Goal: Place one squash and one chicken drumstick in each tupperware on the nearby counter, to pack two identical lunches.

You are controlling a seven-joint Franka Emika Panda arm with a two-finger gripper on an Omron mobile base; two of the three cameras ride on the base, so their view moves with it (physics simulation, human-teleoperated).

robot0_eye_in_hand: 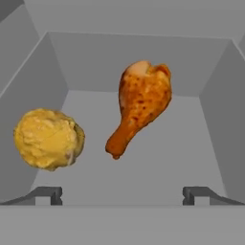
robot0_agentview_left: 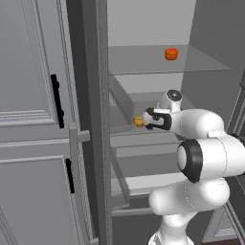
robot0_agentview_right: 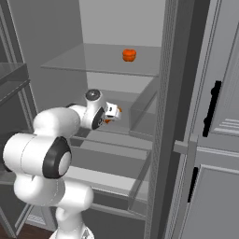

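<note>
**Gripper poised over a fridge drawer holding a drumstick and a squash**

The white arm reaches into an open grey cabinet with glass shelves, apparently a refrigerator, and aims its gripper (robot0_eye_in_hand: pixel 122 195) into a grey drawer (robot0_eye_in_hand: pixel 143 52) on a middle level. In the hand view, the two dark fingertips (robot0_eye_in_hand: pixel 48 194) stand wide apart near the lower corners, and nothing lies between them: the pincer is fully spread and empty. Beyond them, on the drawer floor, lies a browned chicken drumstick (robot0_eye_in_hand: pixel 141 107), thick end away from the hand and bone end toward it, roughly centred between the fingers. A lumpy yellow squash (robot0_eye_in_hand: pixel 48 139) sits beside it, close to the drawer's side wall and apart from the drumstick. The wide opening and centred aim suggest the drumstick is the intended pick; its narrow shank would offer the easier grip. From the left base view the squash (robot0_agentview_left: pixel 138 121) peeks out just ahead of the hand. An orange, pumpkin-like item (robot0_agentview_left: pixel 171 53) rests alone on the upper glass shelf (robot0_agentview_left: pixel 143 64). Packing appears to be at an early stage.
</note>
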